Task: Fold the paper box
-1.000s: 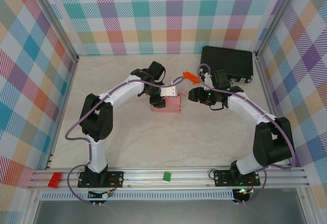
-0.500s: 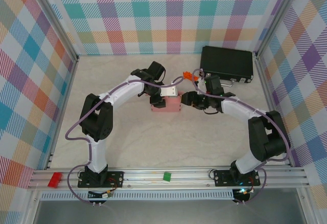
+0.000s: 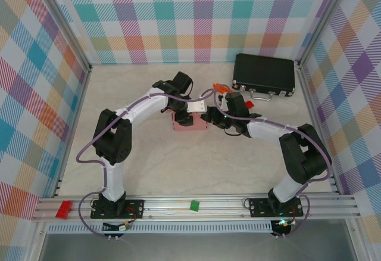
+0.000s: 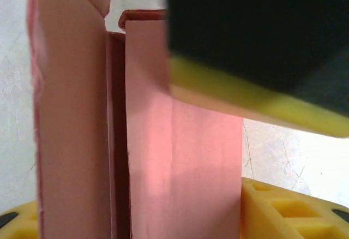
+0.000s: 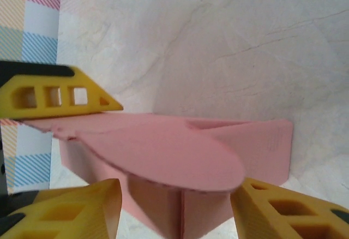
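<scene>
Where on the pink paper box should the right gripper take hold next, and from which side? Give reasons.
Probably the rounded flap at the paper box's right end, approached from the right, where the right gripper faces it. The flap juts out thin and flat with a free curved edge, while the left gripper holds the other end.

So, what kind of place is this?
Probably a robot test cell: two white robot arms bolted to an aluminium rail, a pale marbled table, and coloured checked walls around it.
</scene>
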### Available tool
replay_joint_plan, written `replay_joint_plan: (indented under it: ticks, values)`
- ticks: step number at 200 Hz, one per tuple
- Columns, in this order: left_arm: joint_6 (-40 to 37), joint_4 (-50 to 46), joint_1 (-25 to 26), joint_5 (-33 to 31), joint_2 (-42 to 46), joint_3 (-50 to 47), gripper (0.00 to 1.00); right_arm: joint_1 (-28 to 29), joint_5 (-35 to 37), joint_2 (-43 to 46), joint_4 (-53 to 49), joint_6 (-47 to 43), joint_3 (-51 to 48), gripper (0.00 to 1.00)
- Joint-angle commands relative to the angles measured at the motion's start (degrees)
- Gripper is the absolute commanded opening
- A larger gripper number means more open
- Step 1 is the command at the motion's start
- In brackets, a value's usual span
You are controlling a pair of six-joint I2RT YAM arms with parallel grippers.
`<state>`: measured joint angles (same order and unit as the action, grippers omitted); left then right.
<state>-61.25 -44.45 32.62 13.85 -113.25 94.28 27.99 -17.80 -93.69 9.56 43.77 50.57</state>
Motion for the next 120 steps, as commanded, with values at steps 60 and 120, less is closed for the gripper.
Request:
replay_joint_plan:
  ticks: [60, 120]
  values:
    - [-0.1, -1.2, 0.3, -0.7, -1.2, 0.4, 0.57, 1.5, 7.4, -1.8, -4.0, 2.3, 0.4, 0.56]
    - [-0.3, -1.1, 0.3, -1.1, -0.9, 0.4, 0.52, 2.2, 6.6, 2.1, -4.4, -0.1, 0.0, 0.59]
